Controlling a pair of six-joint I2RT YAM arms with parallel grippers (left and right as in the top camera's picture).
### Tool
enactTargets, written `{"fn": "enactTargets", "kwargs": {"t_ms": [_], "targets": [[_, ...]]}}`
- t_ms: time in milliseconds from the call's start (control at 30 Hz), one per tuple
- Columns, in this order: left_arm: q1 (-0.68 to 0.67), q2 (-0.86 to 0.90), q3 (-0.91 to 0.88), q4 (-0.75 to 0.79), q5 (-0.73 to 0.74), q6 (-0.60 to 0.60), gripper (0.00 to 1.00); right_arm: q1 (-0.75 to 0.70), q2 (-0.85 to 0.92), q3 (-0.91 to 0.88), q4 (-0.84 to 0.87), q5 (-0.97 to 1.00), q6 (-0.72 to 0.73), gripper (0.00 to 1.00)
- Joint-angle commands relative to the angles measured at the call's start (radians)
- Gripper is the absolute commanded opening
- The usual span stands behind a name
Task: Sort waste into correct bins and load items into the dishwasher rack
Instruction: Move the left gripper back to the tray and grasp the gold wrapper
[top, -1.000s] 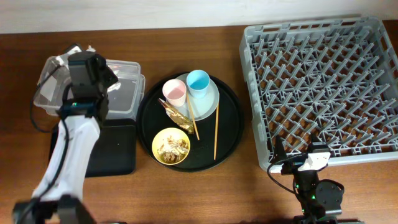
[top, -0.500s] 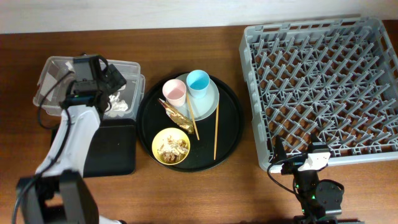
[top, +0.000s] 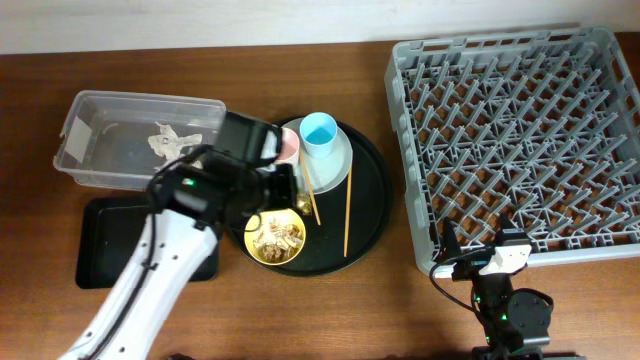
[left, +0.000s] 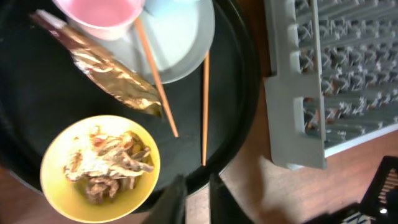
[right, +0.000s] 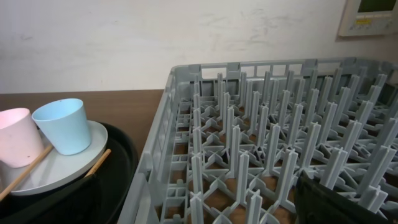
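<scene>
Holding the left hand (left: 198, 202) above the near edge of the round black tray (left: 37, 99), fingers drawn almost together with only a slit between them, gripping nothing.

Finding nearest below that hand the yellow bowl (left: 53, 177), carrying a heap of beige-brown food scraps (left: 106, 165) with rice-like bits. Passing just beyond the bowl to the gold-brown wrapper (left: 106, 71), lying flat on the tray floor and touching one stick of the chopsticks (left: 204, 106). Seeing that stick slanting up onto the grey-green plate (left: 180, 43), and the other lying apart with its far end at the plate's rim. Noting farther ahead, upright on the plate, the pink cup (left: 102, 15) and the light-blue cup (top: 319, 133), standing side by side.

Meeting, off to the hand's right, the dishwasher rack (top: 510, 140) on the tabletop (top: 300, 310). Resting the right hand (top: 497, 257) at the rack's near edge, with its fingers spread wide apart.

Finding, well away on the left hand's other side, the clear box (top: 75, 130) holding the crumpled white paper (top: 172, 138), with the shallow black tray (top: 110, 240) just beside it.

Having swung the left arm across from above the clear box, where it was a second ago. Leaving the paper, half a second ago right under the fingers, lying alone in the box. Keeping the right arm, cups, bowl and rack as before.
</scene>
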Motion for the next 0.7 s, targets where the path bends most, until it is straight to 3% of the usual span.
{"fn": "enactTargets", "kwargs": {"t_ms": [0, 100, 167, 233, 300, 400, 667], "targets": [[-0.089, 0.059, -0.001, 0.003, -0.184, -0.056, 0.50, -0.005, -0.006, -0.005, -0.005, 0.012, 0.003, 0.98], [-0.132, 0.144, -0.001, 0.019, -0.297, -0.157, 0.51, -0.005, -0.006, -0.005, -0.005, 0.012, 0.003, 0.98], [-0.131, 0.201, -0.001, 0.034, -0.369, -0.159, 0.51, -0.005, -0.006, -0.005, -0.005, 0.012, 0.003, 0.98], [-0.118, 0.248, -0.001, 0.059, -0.439, -0.160, 0.58, -0.005, -0.006, -0.005, -0.005, 0.012, 0.003, 0.98], [-0.095, 0.293, -0.001, 0.105, -0.437, -0.186, 0.57, -0.005, -0.006, -0.005, -0.005, 0.012, 0.003, 0.98], [-0.061, 0.333, -0.001, 0.132, -0.438, -0.217, 0.46, -0.005, -0.006, -0.005, -0.005, 0.012, 0.003, 0.98], [-0.024, 0.426, -0.013, 0.147, -0.444, -0.315, 0.47, -0.005, -0.006, -0.005, -0.005, 0.012, 0.003, 0.98]]}}
